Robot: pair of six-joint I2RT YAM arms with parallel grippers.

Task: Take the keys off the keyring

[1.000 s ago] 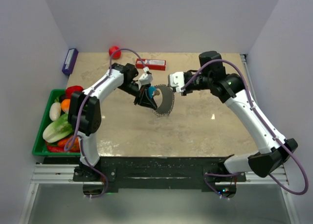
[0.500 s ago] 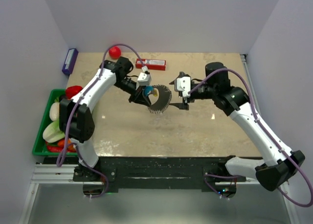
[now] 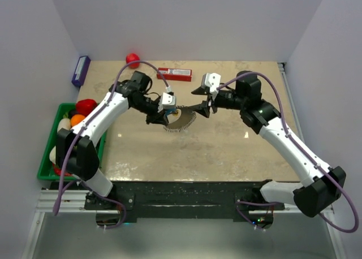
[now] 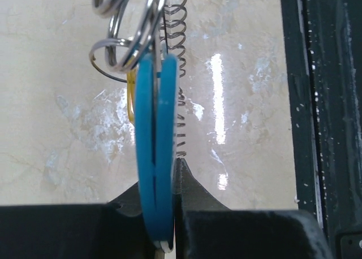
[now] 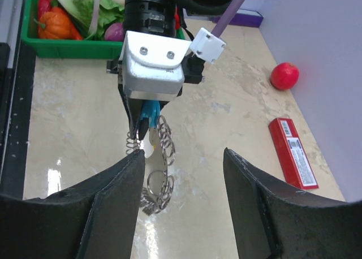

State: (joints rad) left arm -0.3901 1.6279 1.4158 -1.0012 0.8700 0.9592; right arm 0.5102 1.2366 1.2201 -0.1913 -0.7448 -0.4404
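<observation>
The keyring [image 3: 181,122] hangs as a loop of silvery rings and coil with a light-blue segment [image 4: 155,157]. My left gripper [image 3: 163,114] is shut on that blue segment, which sits squeezed between its black fingers [image 4: 189,191]. A small brass-yellow key [image 4: 131,100] hangs behind the blue piece, under the steel rings [image 4: 121,44]. My right gripper [image 3: 206,103] is open, just right of the loop. In the right wrist view its fingers [image 5: 113,208] stand wide apart, with the dangling rings [image 5: 164,149] ahead of them and nothing between them.
A red box [image 3: 174,74] and a red ball [image 3: 132,59] lie at the back of the table. A purple box [image 3: 80,70] sits at the far left. A green tray [image 3: 46,165] of vegetables stands on the left edge.
My right gripper went from shut beside the keyring to open and has moved slightly left. The left gripper carried the keyring a little to the left.
</observation>
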